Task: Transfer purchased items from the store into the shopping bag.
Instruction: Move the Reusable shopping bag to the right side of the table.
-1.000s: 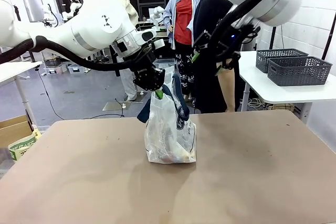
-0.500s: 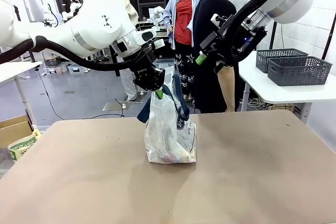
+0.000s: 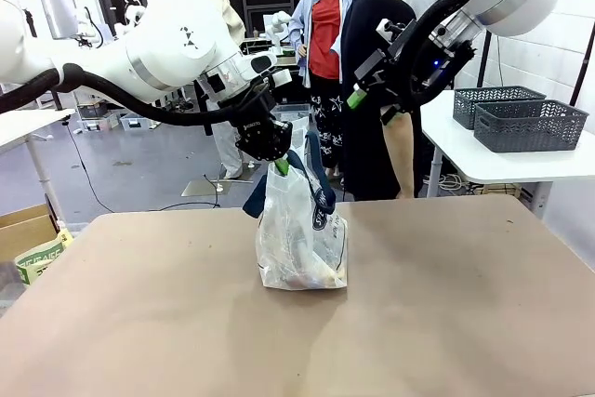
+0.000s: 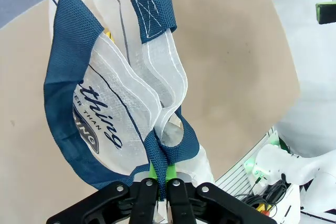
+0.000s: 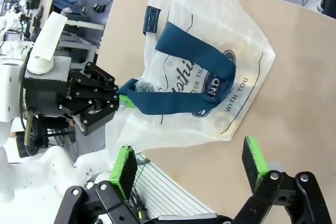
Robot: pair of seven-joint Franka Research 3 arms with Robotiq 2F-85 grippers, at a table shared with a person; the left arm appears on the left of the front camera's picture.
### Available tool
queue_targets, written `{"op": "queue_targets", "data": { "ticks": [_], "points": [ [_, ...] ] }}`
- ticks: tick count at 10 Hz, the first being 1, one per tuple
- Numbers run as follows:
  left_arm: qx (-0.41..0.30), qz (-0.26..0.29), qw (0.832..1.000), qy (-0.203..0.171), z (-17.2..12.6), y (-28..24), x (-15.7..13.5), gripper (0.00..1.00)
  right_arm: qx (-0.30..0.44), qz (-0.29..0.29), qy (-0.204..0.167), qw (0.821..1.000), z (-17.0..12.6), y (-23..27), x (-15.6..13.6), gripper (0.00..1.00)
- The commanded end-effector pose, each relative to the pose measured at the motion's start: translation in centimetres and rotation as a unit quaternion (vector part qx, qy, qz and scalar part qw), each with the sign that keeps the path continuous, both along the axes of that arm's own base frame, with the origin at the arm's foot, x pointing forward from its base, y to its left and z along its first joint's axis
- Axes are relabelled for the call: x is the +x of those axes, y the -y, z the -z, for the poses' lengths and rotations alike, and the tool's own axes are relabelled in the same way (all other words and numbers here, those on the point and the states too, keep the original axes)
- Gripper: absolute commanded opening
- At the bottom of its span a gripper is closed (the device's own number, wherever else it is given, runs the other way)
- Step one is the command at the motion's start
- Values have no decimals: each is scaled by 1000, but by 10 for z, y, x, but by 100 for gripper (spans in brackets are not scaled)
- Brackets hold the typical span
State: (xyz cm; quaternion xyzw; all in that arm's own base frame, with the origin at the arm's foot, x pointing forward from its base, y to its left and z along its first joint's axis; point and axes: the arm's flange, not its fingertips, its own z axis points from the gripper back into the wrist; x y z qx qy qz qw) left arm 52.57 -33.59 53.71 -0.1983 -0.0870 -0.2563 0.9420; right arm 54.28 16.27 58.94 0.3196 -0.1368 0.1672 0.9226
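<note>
moved: right arm has turned its wrist but hardly shifted since a second ago; left arm and bag are staying put.
left end effector (image 3: 281, 166): clamped shut on one navy handle (image 4: 164, 157) of the shopping bag (image 3: 299, 239), holding it up above the bag's mouth. Wrist view is showing the strap pinched between the green pads.
right end effector (image 5: 191, 169): jaws standing wide, nothing between them, hanging high over the far edge of the table (image 3: 446, 313), well apart from the bag and pointing down toward it.
bag: sitting upright near the middle of the table, slightly left of centre, second handle drooping over the front with the dark print under it.
purchased items (image 3: 311, 271): a few light and yellowish packs are showing through the plastic at the bottom of the bag; can't tell them apart.
store: can't say which basket it is; two dark grey baskets (image 3: 521, 118) are sitting on a white side table far right, well apart from the bag.
step: looks like late in the transfer, bag being held open or readied for a lift, right arm hanging clear.
next: if more items are coming, right arm needs to reach a basket; otherwise it needs the free handle, approaching from above without dragging the bag sideways.
risk: single-handle hold is tilting the mouth; bag could slump.
</note>
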Motion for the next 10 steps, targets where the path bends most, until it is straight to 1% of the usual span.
{"op": "queue_targets", "data": {
  "ticks": [1, 9, 10],
  "points": [
    [1, -4, 1000, -3, 1, -1, 0, 0, 1, 9, -1, 1000, -1, -1, 0, 100],
    [2, 0, 1000, 1, 0, 1, 1, 0, 1, 9, -1, 1000, -1, -1, 0, 100],
    [8, 10, 1000, 5, 0, 2, 0, 0, 1, 9, -1, 1000, -1, -1, 0, 100]
  ]
}}
